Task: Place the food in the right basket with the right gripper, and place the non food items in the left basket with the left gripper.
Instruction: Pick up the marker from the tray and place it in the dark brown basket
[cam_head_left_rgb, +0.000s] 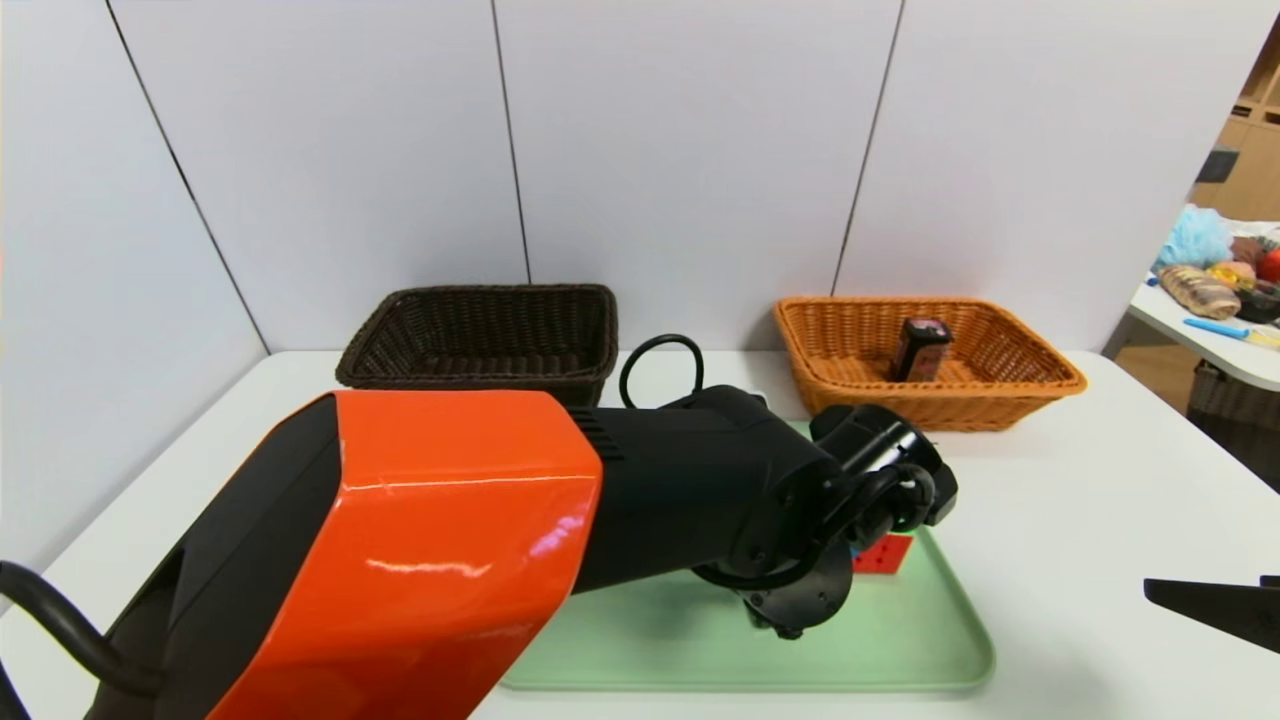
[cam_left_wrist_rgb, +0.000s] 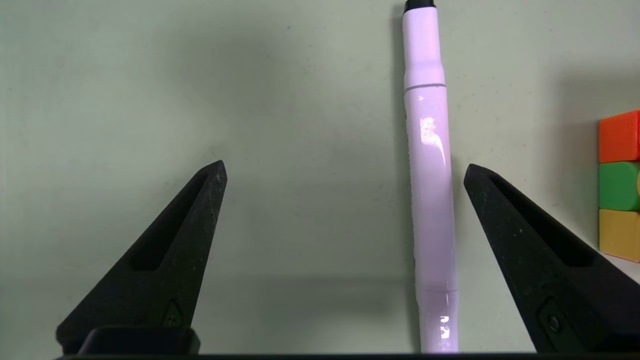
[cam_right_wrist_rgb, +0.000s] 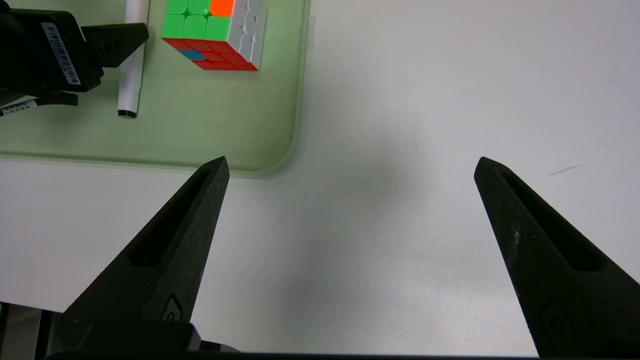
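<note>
Reaching across the green tray (cam_head_left_rgb: 750, 687) from its left side with the left arm (cam_head_left_rgb: 450, 540), hiding much of the middle and far part of the tray in the head view; spread wide open at the left gripper (cam_left_wrist_rgb: 346, 167), low over the right part of the tray, with a lilac pen (cam_left_wrist_rgb: 430, 200) between the two fingers, ungripped; lying flat there on the tray, lengthwise from the near edge towards the far edge, closer to the finger on the side of the puzzle cube (cam_right_wrist_rgb: 215, 30) and apart from both; resting near the tray's right edge, in the case of the cube, to the right of the pen, with green, red and white faces in sight; open wide too at the right gripper (cam_right_wrist_rgb: 352, 160), gripping nothing, above the white bench (cam_head_left_rgb: 1040, 500) just beside the tray's near right corner; set along the bench's far edge, a dark brown basket (cam_head_left_rgb: 470, 385) towards the left corner and an orange-brown basket (cam_head_left_rgb: 940, 405) towards the right corner, well apart from each other; standing upright inside the orange-brown one, a small dark box (cam_head_left_rgb: 920, 350); beyond the bench's right edge, a side table (cam_head_left_rgb: 1240, 355) with a bread loaf (cam_head_left_rgb: 1200, 292) and other things on top.
</note>
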